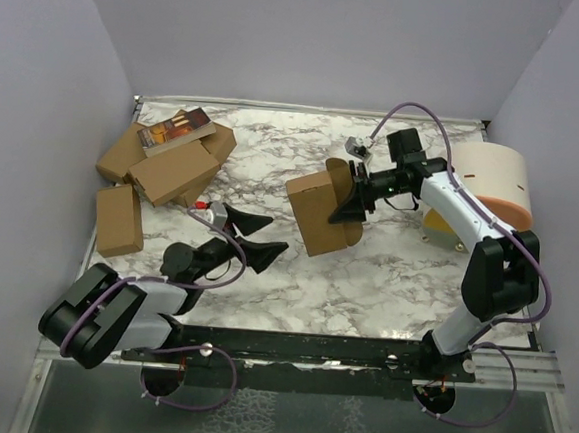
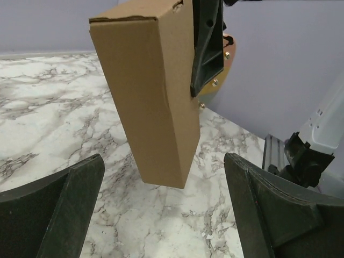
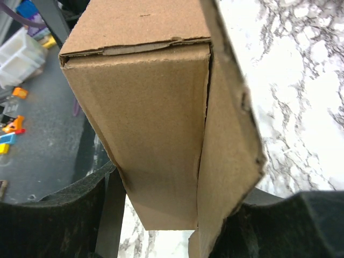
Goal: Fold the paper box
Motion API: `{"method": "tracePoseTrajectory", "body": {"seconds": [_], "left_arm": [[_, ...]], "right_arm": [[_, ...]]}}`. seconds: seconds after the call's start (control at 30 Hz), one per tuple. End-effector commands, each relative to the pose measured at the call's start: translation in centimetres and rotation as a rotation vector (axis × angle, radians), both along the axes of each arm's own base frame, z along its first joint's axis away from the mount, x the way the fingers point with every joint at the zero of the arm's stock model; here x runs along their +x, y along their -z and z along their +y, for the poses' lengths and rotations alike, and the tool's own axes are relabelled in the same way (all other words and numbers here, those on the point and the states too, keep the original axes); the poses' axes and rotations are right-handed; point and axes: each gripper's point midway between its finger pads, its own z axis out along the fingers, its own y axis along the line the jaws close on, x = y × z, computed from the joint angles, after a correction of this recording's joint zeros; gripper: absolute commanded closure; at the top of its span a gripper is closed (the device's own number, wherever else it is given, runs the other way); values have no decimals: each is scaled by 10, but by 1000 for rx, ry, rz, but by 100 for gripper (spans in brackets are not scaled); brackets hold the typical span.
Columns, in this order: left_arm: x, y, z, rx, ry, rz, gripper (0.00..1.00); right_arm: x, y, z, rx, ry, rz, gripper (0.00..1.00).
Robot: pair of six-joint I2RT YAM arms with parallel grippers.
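Observation:
The paper box [image 1: 320, 212] is a slim brown oblong carton, partly folded up and held above the middle of the marble table. My right gripper [image 1: 354, 204] is shut on its right side. In the right wrist view the box [image 3: 156, 107] fills the frame between my black fingers [image 3: 64, 215], with one side flap standing wide open. In the left wrist view the box [image 2: 156, 91] hangs ahead, tilted, its lower end off the table. My left gripper [image 1: 250, 235] is open and empty, down-left of the box, fingers [image 2: 59, 209] spread wide.
A heap of similar brown cartons [image 1: 168, 162] with a printed book-like item [image 1: 176, 130] lies at the back left; one carton [image 1: 119, 218] lies apart. A large white cylinder with an orange rim [image 1: 493, 177] stands at the right. Purple walls enclose the table [image 1: 385, 274].

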Motion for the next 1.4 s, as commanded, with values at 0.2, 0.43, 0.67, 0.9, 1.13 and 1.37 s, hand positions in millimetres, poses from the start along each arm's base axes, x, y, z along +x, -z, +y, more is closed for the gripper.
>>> {"method": "tracePoseTrajectory", "body": {"seconds": [0.2,0.43,0.67,0.9,1.13,1.37], "left_arm": [[4,-38,-22,-88,39,-146,4],[3,-45,-38,-139,103,-97,4],[1,-53,-44,-172,133,-78,7],[6,-51,-55,-188,180,-24,23],[4,-55,-61,-196,222,-14,52],[3,-55,-62,-197,236,-8,69]], "right_arm": [[-17,-28,5,124,-85,97,65],[-17,-25,6,131,-89,110,65],[-19,-25,6,142,-95,113,65],[-23,-29,5,155,-104,113,65],[-22,-27,5,147,-98,116,64],[-19,-25,5,123,-79,108,55]]}}
